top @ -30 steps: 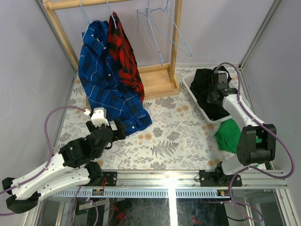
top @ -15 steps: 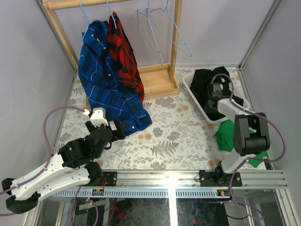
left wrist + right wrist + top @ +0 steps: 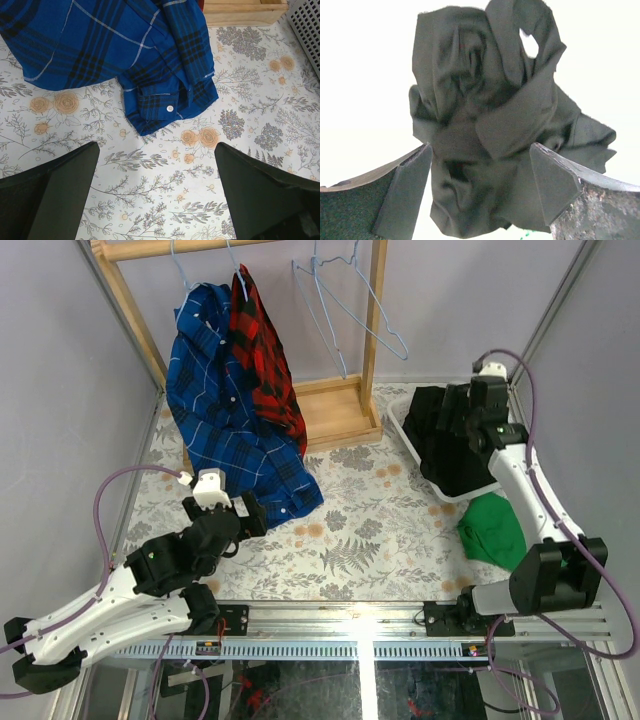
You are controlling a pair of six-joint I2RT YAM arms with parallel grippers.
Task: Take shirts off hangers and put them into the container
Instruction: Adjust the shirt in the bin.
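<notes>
**A:** Nearest the arm bases, what do we read at the left gripper (image 3: pixel 156 150)?

**B:** Its jaws stand fully apart and grasp nothing. It hovers over the flower-printed table cover (image 3: pixel 165 200), aimed at the lower hem of the blue plaid shirt (image 3: pixel 125 55). That hem trails onto the table just ahead of the fingers (image 3: pixel 55 190).

**A:** And to the right, a little farther on?

**B:** We find a green cloth (image 3: pixel 492 528) lying flat beside the right arm, just on the near side of the container (image 3: pixel 404 426).

**A:** Where do the task's items lie there?

**B:** The container, a white lattice basket, sits at the right of the table and holds a heap of black shirts (image 3: pixel 450 445). The right gripper (image 3: pixel 480 147) hangs above that heap, jaws released and spread wide. In the wrist view, crumpled black fabric fills the space between and beyond the fingers. Whether it touches the pads we cannot tell.

**A:** And at the far side?

**B:** The wooden rack (image 3: pixel 335 410) stands against the back wall. The blue plaid shirt and the red-and-black plaid shirt (image 3: pixel 262 350) hang side by side, touching, each on a light-blue hanger (image 3: pixel 180 268). To their right we see two bare hangers (image 3: pixel 345 320), tilted, near the rack's right upright.
</notes>
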